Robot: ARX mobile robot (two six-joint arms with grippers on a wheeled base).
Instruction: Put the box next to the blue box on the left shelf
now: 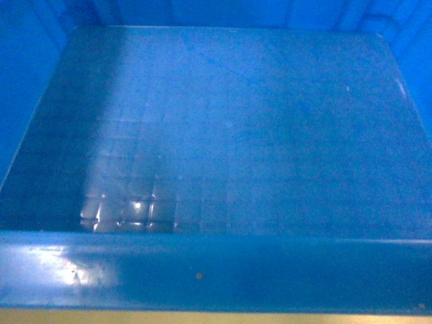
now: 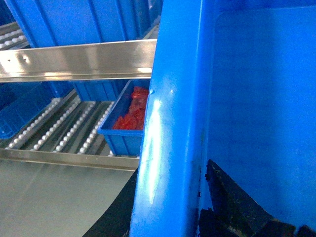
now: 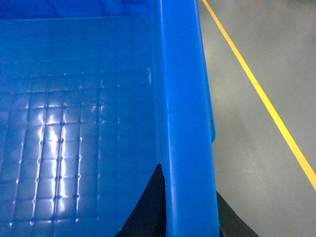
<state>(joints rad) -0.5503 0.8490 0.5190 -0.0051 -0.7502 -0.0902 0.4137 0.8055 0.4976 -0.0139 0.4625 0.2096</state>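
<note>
The box (image 1: pixel 216 135), a large blue crate with a grid-embossed floor, fills the head view; its near rim (image 1: pixel 202 270) carries a small brown speck. My left gripper (image 2: pixel 170 207) is shut on the box's left rim (image 2: pixel 173 98), one black finger (image 2: pixel 232 197) inside the wall and the other outside. My right gripper (image 3: pixel 190 207) is shut on the right rim (image 3: pixel 182 98) the same way. The left shelf (image 2: pixel 64 128), with lanes of white rollers, lies to the left of the box in the left wrist view. Blue crates (image 2: pixel 22 111) stand on it.
A small blue bin of red pieces (image 2: pixel 129 116) sits on the rollers right beside the box's wall. A steel crossbar (image 2: pixel 74 59) runs above the roller lanes, with more blue crates (image 2: pixel 74 22) behind it. Grey floor with a yellow line (image 3: pixel 256 84) lies to the right.
</note>
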